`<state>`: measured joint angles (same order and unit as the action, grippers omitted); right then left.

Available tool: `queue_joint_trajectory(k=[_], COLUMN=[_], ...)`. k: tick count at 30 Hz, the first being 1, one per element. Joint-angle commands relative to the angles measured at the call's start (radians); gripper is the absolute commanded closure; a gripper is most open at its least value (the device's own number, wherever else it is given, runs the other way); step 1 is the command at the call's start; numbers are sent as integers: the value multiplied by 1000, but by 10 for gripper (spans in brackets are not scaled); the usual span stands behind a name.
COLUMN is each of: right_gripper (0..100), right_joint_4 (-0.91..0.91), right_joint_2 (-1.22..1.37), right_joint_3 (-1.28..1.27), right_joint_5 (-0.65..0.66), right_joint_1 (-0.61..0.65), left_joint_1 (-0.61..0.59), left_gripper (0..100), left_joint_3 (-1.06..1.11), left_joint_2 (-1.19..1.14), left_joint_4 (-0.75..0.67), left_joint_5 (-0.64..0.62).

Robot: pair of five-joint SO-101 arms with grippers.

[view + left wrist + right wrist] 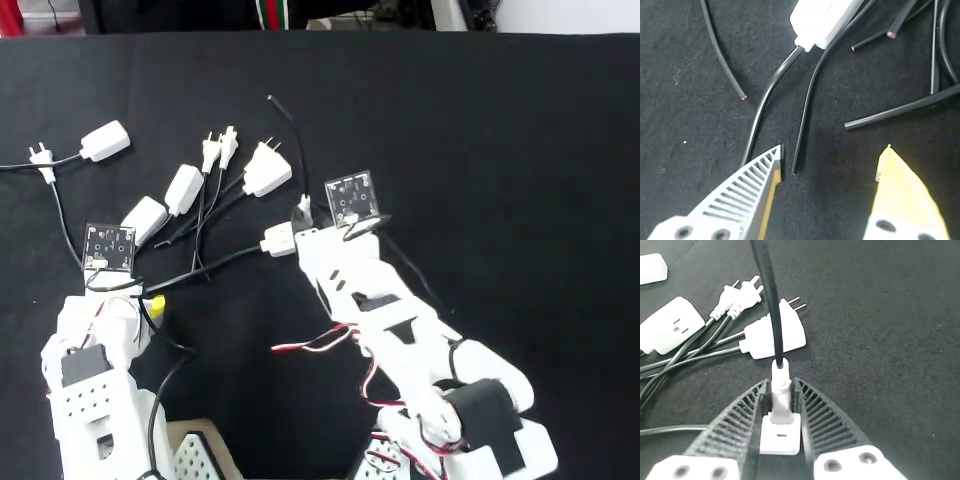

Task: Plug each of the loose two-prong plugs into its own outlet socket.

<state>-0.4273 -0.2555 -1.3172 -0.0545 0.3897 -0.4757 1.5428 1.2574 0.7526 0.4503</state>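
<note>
My right gripper is shut on a small white plug with a black cord. The plug stands upright on a white outlet socket; its prongs are hidden. In the high view this socket lies mid-table. Beyond it lie a wide white plug and two small plugs with bare prongs. Two loose sockets lie side by side farther left. My left gripper hangs open over black cords, just short of a white socket, with nothing between its fingers.
Another white socket with a small plug beside it lies at the far left. Black cords cross in a tangle between the arms. Bare black cloth covers the right half of the table.
</note>
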Motion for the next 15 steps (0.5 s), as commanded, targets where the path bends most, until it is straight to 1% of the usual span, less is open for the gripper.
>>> queue_joint_trajectory(k=[1, 5, 7, 15], right_gripper=[986, 986, 986, 986], right_joint_4=[12, 164, 209, 216], right_joint_2=[-64, -107, -124, -125], right_joint_3=[-1, 28, 31, 27], right_joint_5=[6, 0, -2, -2], right_joint_1=[-5, -5, -5, -3], left_joint_1=[-12, -10, -10, -10], left_gripper=[697, 697, 697, 697], left_joint_3=[-4, -4, -4, -2], left_joint_2=[9, 9, 9, 9], left_joint_4=[6, 6, 6, 6], left_joint_5=[8, 9, 29, 40])
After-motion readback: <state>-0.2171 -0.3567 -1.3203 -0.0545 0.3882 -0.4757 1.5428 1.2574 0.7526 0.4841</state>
